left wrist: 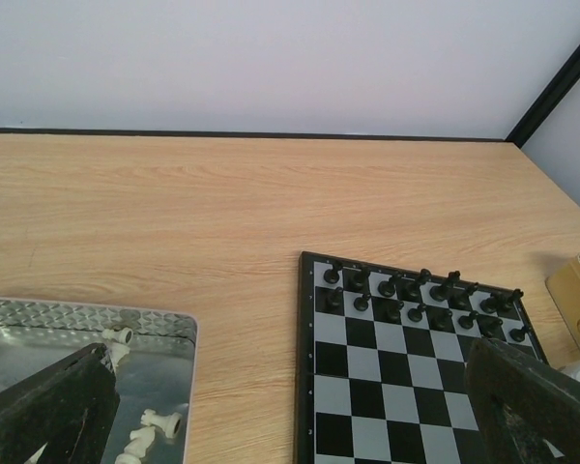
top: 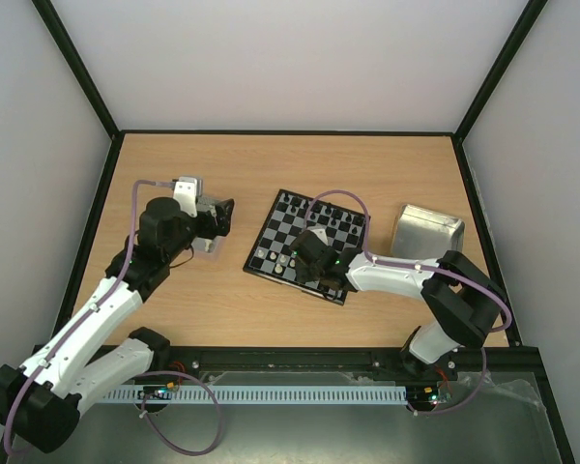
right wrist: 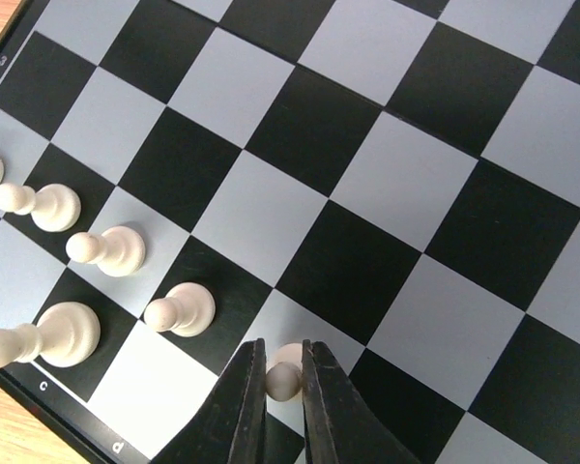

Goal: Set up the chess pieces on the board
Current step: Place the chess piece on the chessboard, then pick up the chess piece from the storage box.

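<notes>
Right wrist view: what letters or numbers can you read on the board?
"c": on the board's black border, lower left.
"d": on the same border, one square further along.
A mark on the border at the upper left: too blurred to read.
No other text in this view.

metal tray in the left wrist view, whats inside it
A few cream-white chess pieces lie on their sides on the floor of the metal tray. A dark finger of the left hand covers the near part, so anything under it cannot be seen.
</notes>
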Controlling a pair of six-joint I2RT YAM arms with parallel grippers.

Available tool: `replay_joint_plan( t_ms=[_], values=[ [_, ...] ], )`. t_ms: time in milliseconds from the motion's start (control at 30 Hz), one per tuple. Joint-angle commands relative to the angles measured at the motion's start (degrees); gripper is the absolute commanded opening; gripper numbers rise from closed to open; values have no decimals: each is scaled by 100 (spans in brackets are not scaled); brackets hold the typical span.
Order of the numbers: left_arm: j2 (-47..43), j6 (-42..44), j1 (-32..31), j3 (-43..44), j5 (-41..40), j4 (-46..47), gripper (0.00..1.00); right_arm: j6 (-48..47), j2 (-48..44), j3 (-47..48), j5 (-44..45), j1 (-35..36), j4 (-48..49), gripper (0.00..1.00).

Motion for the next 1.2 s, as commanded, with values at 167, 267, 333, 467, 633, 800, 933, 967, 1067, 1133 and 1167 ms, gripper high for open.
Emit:
replay_joint_plan(
  t_ms=[167,267,333,467,633,800,933,967,1067,1133,1167],
  values=[
    [104,-56,36,22,-72,-23,99,152,-203,17,78,43,-30,21],
    [247,-275,49,120,-106,-165,99,257,-438,76,297,45,-156,25],
    [423,-463,82,219,-90,-293,99,343,-651,105,477,40,-233,28],
    [967,-1052,254,462,-99,-656,98,507,-1124,72,926,38,-273,30],
    [2061,-1601,911,843,285,-1222,74,626,-1524,-45,1288,38,-206,31],
    [3341,-1450,1341,1365,779,-1389,40,708,-1610,-132,1208,39,-104,31],
    [4157,-1158,1430,1926,724,-1440,39,784,-1635,-204,1114,42,-22,30],
    [4336,-1025,1441,2059,637,-1459,40,800,-1644,-226,1102,38,-4,30],
    [5012,-655,1459,2559,584,-1667,42,846,-1696,-296,1078,38,52,30],
    [5406,-494,1469,2922,568,-1934,43,851,-1699,-321,1071,41,90,30],
    [5553,-430,1469,3078,570,-2010,43,845,-1699,-322,1069,42,95,30]
  ],
)
